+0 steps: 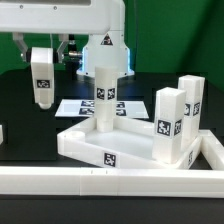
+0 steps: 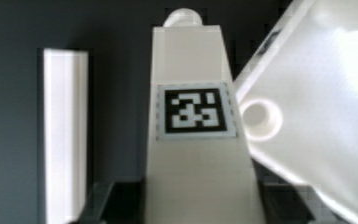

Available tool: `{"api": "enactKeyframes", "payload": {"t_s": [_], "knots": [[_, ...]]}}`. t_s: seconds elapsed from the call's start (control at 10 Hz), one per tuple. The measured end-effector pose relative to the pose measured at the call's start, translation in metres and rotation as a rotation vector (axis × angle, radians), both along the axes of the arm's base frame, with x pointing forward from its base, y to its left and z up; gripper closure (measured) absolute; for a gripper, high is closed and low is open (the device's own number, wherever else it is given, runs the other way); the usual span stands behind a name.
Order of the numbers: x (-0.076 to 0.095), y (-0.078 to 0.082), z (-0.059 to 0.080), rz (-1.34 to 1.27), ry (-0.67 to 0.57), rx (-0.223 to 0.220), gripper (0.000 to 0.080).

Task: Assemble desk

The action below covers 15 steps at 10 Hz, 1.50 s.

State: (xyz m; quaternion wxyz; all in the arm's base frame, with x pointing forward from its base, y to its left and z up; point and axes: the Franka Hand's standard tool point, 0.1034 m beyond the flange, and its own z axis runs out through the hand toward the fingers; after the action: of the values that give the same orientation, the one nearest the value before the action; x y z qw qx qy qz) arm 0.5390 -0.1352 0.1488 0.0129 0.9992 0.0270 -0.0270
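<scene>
Desk top, a large white plastic slab point(image 1: 105, 140), lies flat; two-finger gripper point(image 1: 42, 55) clamps a square white tagged leg point(image 1: 104, 95) upright beside a corner socket point(image 2: 265, 115).

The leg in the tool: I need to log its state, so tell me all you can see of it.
The leg is a square white post, plastic by its look, bearing a black-and-white tag. It stands upright, gripped at its top by the tool. Its lower end hangs beside the desk slab, by a corner socket; it is not seated.
</scene>
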Motion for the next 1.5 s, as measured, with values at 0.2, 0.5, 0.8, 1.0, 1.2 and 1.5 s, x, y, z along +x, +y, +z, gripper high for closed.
{"api": "enactKeyframes", "payload": {"t_s": [0.2, 0.5, 0.8, 1.0, 1.2, 1.5], "knots": [[0.001, -0.003, 0.001, -0.008, -0.121, -0.018, 0.0511], [0.018, 0.01, 0.013, -0.051, -0.324, -0.017, 0.051], [0.016, 0.006, 0.01, -0.029, -0.405, -0.07, 0.051], [0.016, 0.012, 0.009, -0.053, -0.405, -0.062, 0.051], [0.021, 0.033, 0.009, -0.064, -0.411, -0.036, 0.051], [0.025, 0.037, 0.011, -0.076, -0.413, -0.022, 0.051]]}}
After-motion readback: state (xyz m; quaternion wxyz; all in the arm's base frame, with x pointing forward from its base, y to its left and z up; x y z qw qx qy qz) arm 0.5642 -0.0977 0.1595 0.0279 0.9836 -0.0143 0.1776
